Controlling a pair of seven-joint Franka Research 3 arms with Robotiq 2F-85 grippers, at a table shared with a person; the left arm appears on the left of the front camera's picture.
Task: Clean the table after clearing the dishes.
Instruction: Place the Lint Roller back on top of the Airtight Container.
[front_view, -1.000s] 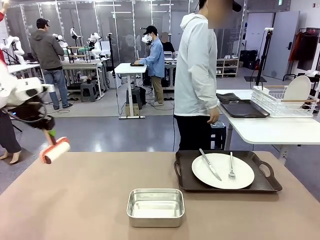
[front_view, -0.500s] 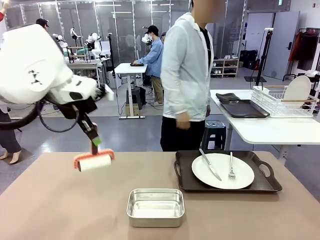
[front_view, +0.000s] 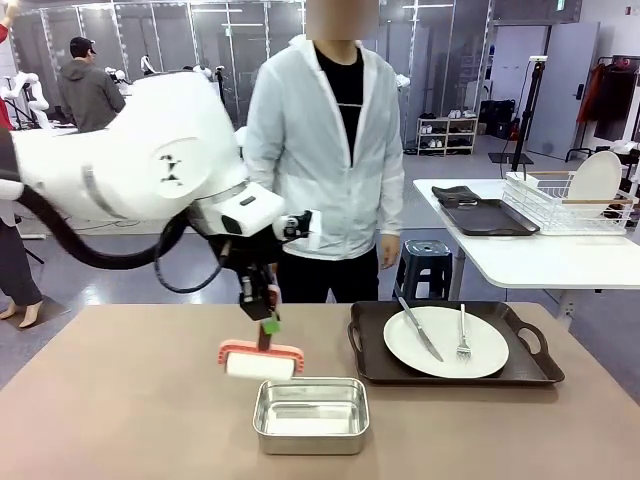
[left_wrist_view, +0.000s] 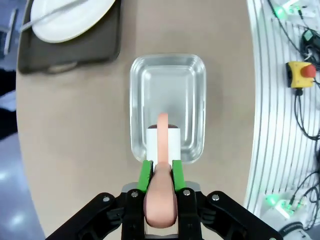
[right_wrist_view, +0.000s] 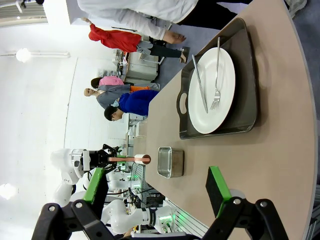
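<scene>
One roller (front_view: 260, 358) clamped, left gripper (left_wrist_view: 161, 170); right gripper (right_wrist_view: 156, 184) agape.

The left half of the table (front_view: 130, 400) lies bare from near edge to far. Near the middle stands a steel pan (front_view: 310, 440), and a roller (front_view: 261, 360) hangs over its left rim from the left gripper (front_view: 268, 322). The left arm (front_view: 140, 170) spans the air above. On the right, a tray (front_view: 530, 370) holding a plate (front_view: 445, 352) leaves only a narrow gap beside the pan. A person (front_view: 320, 150) blocks the far edge.
</scene>
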